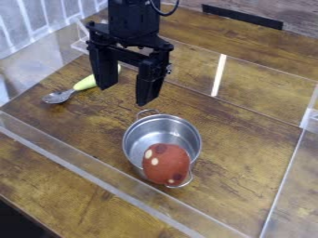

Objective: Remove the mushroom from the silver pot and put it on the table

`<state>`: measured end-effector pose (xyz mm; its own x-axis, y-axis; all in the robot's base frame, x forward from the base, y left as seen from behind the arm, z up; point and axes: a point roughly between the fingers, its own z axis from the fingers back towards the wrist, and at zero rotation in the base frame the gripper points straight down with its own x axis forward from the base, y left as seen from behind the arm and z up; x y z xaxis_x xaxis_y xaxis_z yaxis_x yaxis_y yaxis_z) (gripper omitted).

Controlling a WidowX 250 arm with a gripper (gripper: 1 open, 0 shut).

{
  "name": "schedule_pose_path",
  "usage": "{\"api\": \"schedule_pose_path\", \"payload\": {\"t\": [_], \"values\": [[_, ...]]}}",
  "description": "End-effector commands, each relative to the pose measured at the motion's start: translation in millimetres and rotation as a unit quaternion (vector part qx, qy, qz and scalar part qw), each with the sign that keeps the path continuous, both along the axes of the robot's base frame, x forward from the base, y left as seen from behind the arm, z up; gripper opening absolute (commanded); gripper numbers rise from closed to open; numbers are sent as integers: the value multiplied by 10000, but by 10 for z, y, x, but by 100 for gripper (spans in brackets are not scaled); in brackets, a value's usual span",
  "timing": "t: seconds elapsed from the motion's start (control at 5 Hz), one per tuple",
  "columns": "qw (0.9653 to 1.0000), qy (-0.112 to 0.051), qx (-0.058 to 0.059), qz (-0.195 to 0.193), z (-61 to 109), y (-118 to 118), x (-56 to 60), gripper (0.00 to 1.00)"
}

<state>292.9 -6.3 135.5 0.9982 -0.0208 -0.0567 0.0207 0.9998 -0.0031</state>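
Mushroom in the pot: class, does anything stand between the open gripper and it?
Nothing visible does. The gripper hangs open above and behind the pot, and the mushroom lies uncovered inside, leaning on the near rim. The spoon sits well off to the side.

We see the black arm (132,14) coming down from the top centre of the frame, its wrist held upright. Our gripper (126,82) points straight down in the upper middle of the picture, its two dark fingers (147,84) spread wide apart with nothing between them.
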Motion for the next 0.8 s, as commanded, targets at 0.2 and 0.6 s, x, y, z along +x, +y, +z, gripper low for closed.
{"api": "schedule_pose_path", "payload": {"t": [0.2, 0.6], "values": [[9995, 222, -19, 232, -218, -32, -99, 100], [9974, 110, -89, 710, -630, -290, 69, 100]]}}
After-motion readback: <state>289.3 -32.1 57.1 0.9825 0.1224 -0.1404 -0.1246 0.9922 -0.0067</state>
